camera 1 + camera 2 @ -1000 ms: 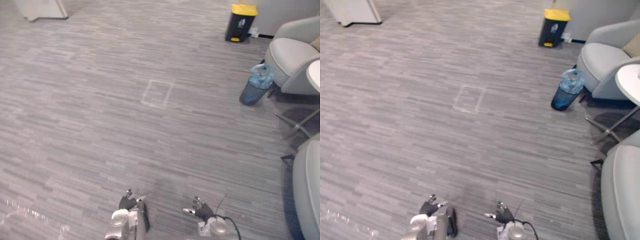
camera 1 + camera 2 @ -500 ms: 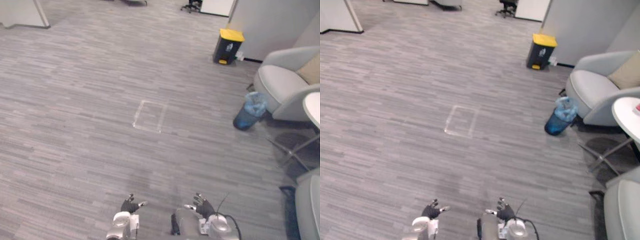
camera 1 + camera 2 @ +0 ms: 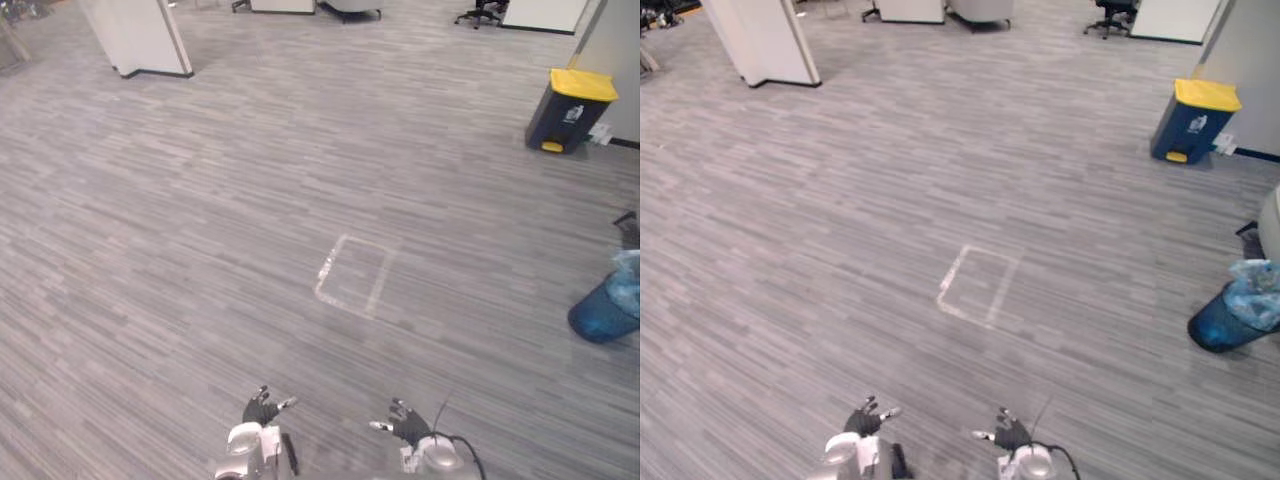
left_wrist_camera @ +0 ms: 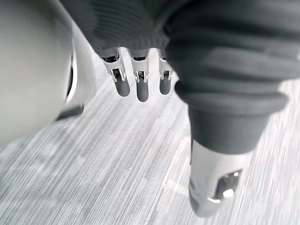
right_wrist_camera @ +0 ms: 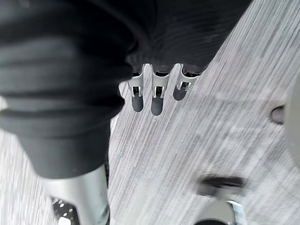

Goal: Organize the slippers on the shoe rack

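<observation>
My left hand (image 3: 262,409) and my right hand (image 3: 405,425) hang low at the bottom of the eye views, over grey striped carpet. Both hold nothing. In the left wrist view the fingers (image 4: 142,86) are straight with the thumb (image 4: 215,183) apart. The right wrist view shows the same: relaxed fingers (image 5: 157,98) above bare floor. I see no slippers and no shoe rack among these views.
A pale taped square (image 3: 355,275) marks the floor ahead. A dark bin with a yellow lid (image 3: 569,108) stands far right, a blue bin with a plastic bag (image 3: 611,306) at the right edge. A white partition (image 3: 138,35) is far left, office chairs (image 3: 1112,13) at the back.
The whole picture has shifted: the camera has turned left, so the armchairs and round table have left the right side and the white partition at far left shows more fully. The hands stay as before.
</observation>
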You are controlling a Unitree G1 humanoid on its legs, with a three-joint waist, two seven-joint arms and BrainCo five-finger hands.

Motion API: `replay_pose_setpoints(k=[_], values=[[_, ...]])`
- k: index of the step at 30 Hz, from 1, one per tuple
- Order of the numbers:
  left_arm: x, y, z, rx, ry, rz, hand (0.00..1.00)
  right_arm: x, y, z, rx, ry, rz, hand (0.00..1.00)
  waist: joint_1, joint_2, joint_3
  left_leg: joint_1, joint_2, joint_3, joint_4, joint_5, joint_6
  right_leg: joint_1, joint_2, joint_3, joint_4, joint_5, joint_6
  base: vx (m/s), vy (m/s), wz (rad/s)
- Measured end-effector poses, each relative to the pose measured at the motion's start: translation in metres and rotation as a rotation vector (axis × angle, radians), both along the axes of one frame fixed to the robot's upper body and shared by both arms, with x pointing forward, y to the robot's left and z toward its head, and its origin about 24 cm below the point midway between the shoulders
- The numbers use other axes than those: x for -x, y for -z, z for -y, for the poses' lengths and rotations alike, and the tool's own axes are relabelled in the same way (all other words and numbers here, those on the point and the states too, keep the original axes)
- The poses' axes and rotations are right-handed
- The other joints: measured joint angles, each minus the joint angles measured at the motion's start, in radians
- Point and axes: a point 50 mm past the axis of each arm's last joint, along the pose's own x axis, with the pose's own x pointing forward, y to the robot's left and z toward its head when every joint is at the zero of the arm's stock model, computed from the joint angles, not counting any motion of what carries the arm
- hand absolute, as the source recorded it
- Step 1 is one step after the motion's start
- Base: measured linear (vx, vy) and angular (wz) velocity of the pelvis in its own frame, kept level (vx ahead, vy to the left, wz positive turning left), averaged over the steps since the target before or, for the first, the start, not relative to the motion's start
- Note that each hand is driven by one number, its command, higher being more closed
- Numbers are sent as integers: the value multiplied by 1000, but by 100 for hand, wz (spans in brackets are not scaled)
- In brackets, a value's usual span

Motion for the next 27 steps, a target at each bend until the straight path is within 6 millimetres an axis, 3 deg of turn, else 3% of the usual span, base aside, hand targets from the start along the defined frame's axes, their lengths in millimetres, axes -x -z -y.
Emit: replay_pose_setpoints(k=[1, 3, 4, 5, 6, 7, 9, 10, 12, 13, 14, 15, 16, 17, 18, 20, 21, 22, 23, 24, 25, 27], values=[[1, 1, -6, -23, 20, -14, 0, 2, 2, -4, -8, 0, -16, 0, -12, -32, -25, 1, -46, 7, -18, -8, 29, -16, -42, 20, 37, 3, 3, 572, 318, -29], [3, 3, -6, -32, 42, -29, 0, 8, 4, -2, -8, 13, -34, 0, -26, -68, -34, 20, -86, 8, -24, -17, 63, -62, -72, 55, 148, 8, 10, 463, 227, 22], [1, 2, -8, -39, 48, -22, 0, 16, 7, 1, -21, 68, -58, 0, -27, -99, -31, 57, -122, 14, -23, -40, 79, -118, -80, 96, 320, 40, 61, 544, 252, 37], [1, 3, -10, -47, 54, -32, 0, 15, 7, 0, -26, 82, -55, 0, -31, -115, -22, 118, -143, 11, -39, -74, 89, -190, -67, 126, 536, 158, 155, 622, 259, 23], [2, 3, -12, -55, 60, -39, 0, 15, 7, -1, -29, 80, -53, 0, -34, -110, -16, 164, -146, 8, -60, -89, 94, -258, -59, 139, 690, 192, 183, 504, 181, 3], [3, 4, -14, -59, 59, -47, 0, 14, 6, -1, -31, 76, -48, 0, -35, -109, -15, 184, -146, 9, -67, -96, 95, -287, -53, 136, 749, 185, 177, 462, 150, -15], [8, 7, -17, -69, 57, -77, 0, 8, 3, 5, -17, 76, -16, 0, -38, -94, -2, 309, -137, 14, -128, -127, 91, -396, -37, 88, 877, 99, 109, 425, 110, -23], [11, 8, -17, -67, 54, -92, 0, 3, 0, 9, -9, 74, 8, 0, -41, -72, 9, 393, -112, 23, -170, -153, 91, -458, -4, 55, 834, 35, 68, 483, 41, -29], [11, 8, -19, -65, 36, -95, 0, -1, -2, 9, -11, 75, 31, 0, -54, -64, 11, 451, -78, 29, -193, -201, 88, -532, 51, 14, 700, -2, 54, 420, -26, -21], [9, 8, -19, -65, 35, -90, 0, -3, -3, 7, -17, 75, 40, 0, -63, -68, 8, 482, -63, 39, -199, -236, 71, -568, 76, -25, 527, 9, 57, 312, -57, -13], [8, 7, -19, -64, 37, -88, 0, -4, -3, 6, -18, 75, 42, 0, -66, -71, 8, 493, -62, 42, -201, -246, 66, -579, 81, -37, 467, 22, 55, 451, -77, -23], [6, 7, -17, -58, 44, -83, 0, -5, -3, 5, -24, 77, 47, 0, -74, -81, 7, 528, -67, 51, -215, -271, 55, -606, 86, -67, 289, 99, 46, 533, -85, -16], [5, 7, -12, -49, 56, -85, 0, -7, -4, 5, -29, 91, 58, 0, -86, -73, 11, 573, -63, 49, -225, -289, 43, -601, 95, -87, 224, 251, 10, 568, -87, -10], [6, 7, -12, -50, 62, -89, 0, -8, -4, 7, -26, 95, 60, 0, -90, -66, 4, 590, -55, 42, -229, -290, 43, -591, 104, -98, 223, 248, -22, 757, -98, 10], [5, 8, -6, -31, 78, -93, 0, -9, -5, 9, -24, 114, 59, 0, -92, -49, 2, 598, -43, 26, -201, -259, 26, -573, 98, -121, 268, 208, -50, 635, -98, 20], [3, 7, 4, -8, 91, -86, 0, -9, -5, 11, -25, 128, 61, 0, -103, -45, 5, 591, -57, -3, -94, -225, 6, -557, 74, -143, 348, 148, -66, 593, -148, 28], [2, 6, 12, 9, 96, -76, 0, -6, -4, 12, -17, 114, 56, 0, -115, -36, -2, 499, -34, -15, 169, -214, -29, -481, 68, -143, 309, 92, -57, 654, -164, 20], [2, 5, 9, 15, 85, -63, 0, -7, -5, 12, -11, 98, 61, 0, -111, -26, 1, 361, 15, -29, 479, -164, -126, -424, 81, -132, 263, 67, -59, 629, -131, 9], [2, 5, 8, 19, 73, -60, 0, -7, -5, 13, -9, 98, 59, 0, -108, -20, 0, 329, 29, -30, 545, -157, -138, -412, 89, -127, 255, 66, -60, 483, -29, -57], [6, 5, 2, 18, 34, -58, 0, -5, -5, 13, -6, 96, 47, 0, -86, -12, -1, 245, 64, -5, 712, -158, -137, -349, 113, -71, 211, 52, -82, 482, 18, -109], [11, 6, -2, 14, 15, -62, 0, -3, -3, 12, 0, 78, 36, 0, -67, -21, 5, 202, 91, 25, 765, -182, -100, -279, 125, -13, 168, 49, -88, 495, 45, -115], [8, 4, -5, 5, 11, -42, 0, -1, -3, 10, -2, 80, 29, 0, -58, -27, 5, 168, 105, 56, 744, -216, -65, -209, 124, 52, 125, 45, -95, 391, 81, -106]])
